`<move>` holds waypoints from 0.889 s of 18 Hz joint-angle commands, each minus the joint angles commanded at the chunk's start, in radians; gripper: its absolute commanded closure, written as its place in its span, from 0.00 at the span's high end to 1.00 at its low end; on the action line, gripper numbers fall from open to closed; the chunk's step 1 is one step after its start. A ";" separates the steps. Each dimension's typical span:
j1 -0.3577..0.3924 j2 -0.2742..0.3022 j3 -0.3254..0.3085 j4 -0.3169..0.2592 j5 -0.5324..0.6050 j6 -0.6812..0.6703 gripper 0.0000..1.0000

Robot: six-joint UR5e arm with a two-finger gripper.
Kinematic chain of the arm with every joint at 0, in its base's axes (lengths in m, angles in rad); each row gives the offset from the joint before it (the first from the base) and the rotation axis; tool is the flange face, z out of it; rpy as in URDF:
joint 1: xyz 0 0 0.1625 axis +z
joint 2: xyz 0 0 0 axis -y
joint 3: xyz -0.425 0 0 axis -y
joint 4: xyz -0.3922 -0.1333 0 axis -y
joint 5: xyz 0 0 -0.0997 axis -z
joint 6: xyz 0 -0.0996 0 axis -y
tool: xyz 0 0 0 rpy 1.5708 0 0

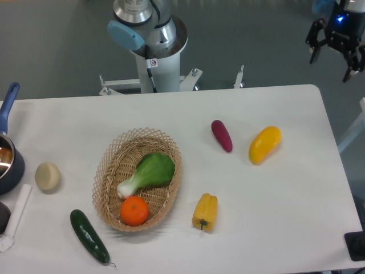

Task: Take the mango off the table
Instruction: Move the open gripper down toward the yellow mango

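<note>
On the white desk [171, 251] a pot [8, 162] sits far left, then a cucumber [89, 236], a wicker basket [108, 171] holding greens and an orange [134, 210], a yellow pepper [205, 212], and a purple vegetable [222, 135]. The mango [264, 144] lies just right of it. The pincer [336, 54] hangs spread open, empty, beyond the desk's far right corner.

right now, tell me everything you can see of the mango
The mango is a smooth, elongated oval, yellow shading to orange at its upper right end. It lies flat on the white table, tilted diagonally, right of the purple vegetable with a gap between. Nothing touches it but the table.
</note>
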 joint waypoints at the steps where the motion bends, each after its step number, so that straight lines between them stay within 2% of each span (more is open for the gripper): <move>1: 0.000 0.000 -0.002 0.003 0.003 0.002 1.00; 6: -0.015 0.009 -0.023 0.012 0.014 0.005 1.00; 12: -0.040 0.018 -0.101 0.132 0.014 -0.005 1.00; 16: -0.058 0.021 -0.156 0.166 0.015 -0.110 1.00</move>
